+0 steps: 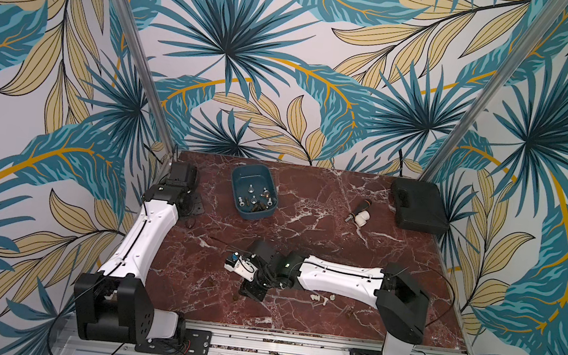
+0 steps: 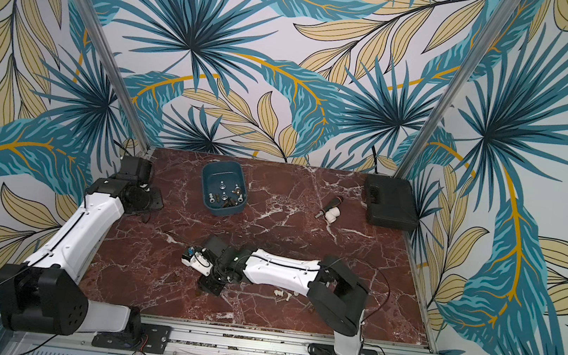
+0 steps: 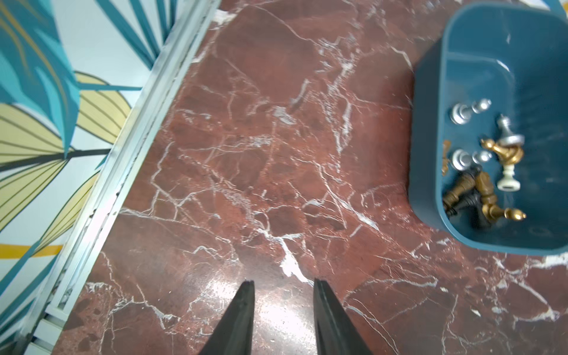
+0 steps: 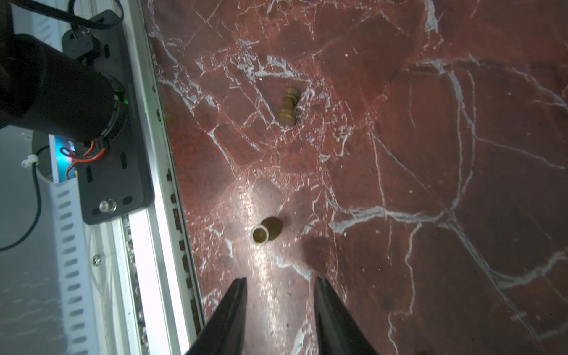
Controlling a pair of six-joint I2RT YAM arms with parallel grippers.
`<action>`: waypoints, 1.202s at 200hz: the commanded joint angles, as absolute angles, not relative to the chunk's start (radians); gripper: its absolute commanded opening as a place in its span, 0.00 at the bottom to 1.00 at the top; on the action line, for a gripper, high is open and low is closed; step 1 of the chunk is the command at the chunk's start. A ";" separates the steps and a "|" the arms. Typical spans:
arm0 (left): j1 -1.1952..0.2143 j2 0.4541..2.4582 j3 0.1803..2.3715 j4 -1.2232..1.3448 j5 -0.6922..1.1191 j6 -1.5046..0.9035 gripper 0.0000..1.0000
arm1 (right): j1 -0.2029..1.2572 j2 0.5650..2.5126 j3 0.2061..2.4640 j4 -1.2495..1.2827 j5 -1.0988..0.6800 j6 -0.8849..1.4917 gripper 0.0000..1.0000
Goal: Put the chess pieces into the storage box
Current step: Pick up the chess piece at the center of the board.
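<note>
The teal storage box (image 1: 243, 176) (image 2: 212, 173) stands at the back of the marble table, and several silver, gold, white and dark chess pieces (image 3: 479, 172) lie in it. My left gripper (image 3: 284, 281) is open and empty over bare marble, to the left of the box (image 3: 430, 129); in a top view it sits at the back left (image 1: 192, 207). My right gripper (image 4: 281, 279) (image 1: 253, 292) is open and empty near the front edge. A dark brown piece (image 4: 268, 230) lies just beyond its tips, and a lighter brown piece (image 4: 288, 106) lies farther on. More pieces (image 1: 319, 298) lie under the right forearm.
A black-handled tool (image 1: 357, 209) and a white elbow fitting (image 1: 363, 219) lie at the back right, next to a flat black case (image 1: 419, 206). An aluminium rail (image 4: 159, 190) and the left arm's base plate (image 4: 113, 153) border the front edge.
</note>
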State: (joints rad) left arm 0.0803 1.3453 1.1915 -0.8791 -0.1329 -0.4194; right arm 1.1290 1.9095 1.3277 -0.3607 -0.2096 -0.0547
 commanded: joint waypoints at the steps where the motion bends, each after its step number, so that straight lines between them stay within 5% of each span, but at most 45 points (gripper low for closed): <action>1: 0.133 1.305 1.180 -0.853 -0.067 -0.416 0.37 | 1.140 1.957 1.367 -0.360 -0.232 -0.080 0.40; 106: 0.163 1.293 1.160 -0.834 -0.031 -0.386 0.37 | 1.169 2.083 1.473 -0.460 -0.250 -0.141 0.39; 199: 0.163 1.281 1.161 -0.839 0.017 -0.387 0.36 | 1.169 2.052 1.493 -0.482 -0.187 -0.154 0.16; 240: 0.161 1.254 1.124 -0.851 0.130 -0.421 0.37 | 1.059 1.993 1.587 -0.472 -0.177 -0.068 0.12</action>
State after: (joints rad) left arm 0.1524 1.2957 1.1610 -0.8490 0.0498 -0.4011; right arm 1.1339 2.0617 1.5078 -0.4683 -0.2058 -0.1272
